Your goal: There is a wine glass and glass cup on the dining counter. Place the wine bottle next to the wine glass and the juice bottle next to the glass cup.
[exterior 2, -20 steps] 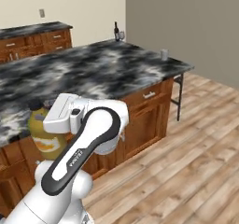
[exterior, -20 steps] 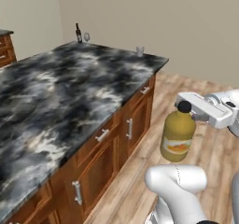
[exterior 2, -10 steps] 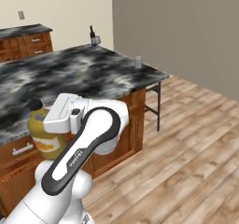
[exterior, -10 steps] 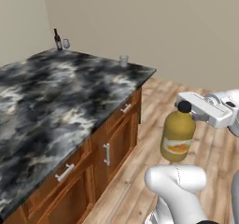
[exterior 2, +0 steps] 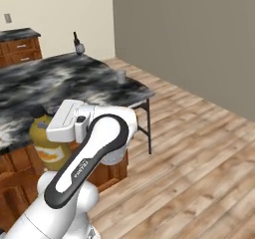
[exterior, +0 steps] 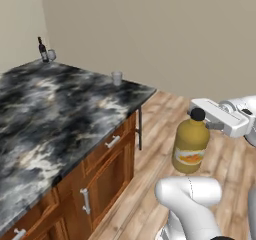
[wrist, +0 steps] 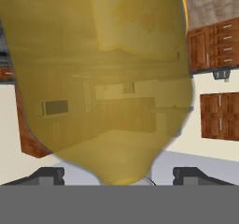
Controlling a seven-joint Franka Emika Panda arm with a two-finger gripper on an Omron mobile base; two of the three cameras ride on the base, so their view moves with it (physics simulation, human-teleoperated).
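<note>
Left base view: the dining counter (exterior: 60, 119) ends in a corner at centre frame, and beyond that edge open wood floor (exterior: 165, 134) runs to the plain back wall. The glass cup (exterior: 116, 78) stands near this corner, close to the far edge of the marbled top. The wine bottle (exterior: 42, 49) and the wine glass (exterior: 51, 55) stand just beside each other at the far end of the top, well apart from the cup.

The arm rises at lower right, with its hand reaching in level from the right. The gripper (exterior: 197, 116) is clamped on the neck of the juice bottle (exterior: 189, 145), just under the black cap. The bottle hangs upright, long axis vertical, cap up, in the air over the floor and clear of the counter's edge.

Right base view: the bottle (exterior 2: 46, 143) shows partly behind the white hand, in front of the counter's wood base, and the floor to the right lies open.

Hand view: the yellow bottle (wrist: 102, 78) sits between the two dark fingertips (wrist: 49, 174).
</note>
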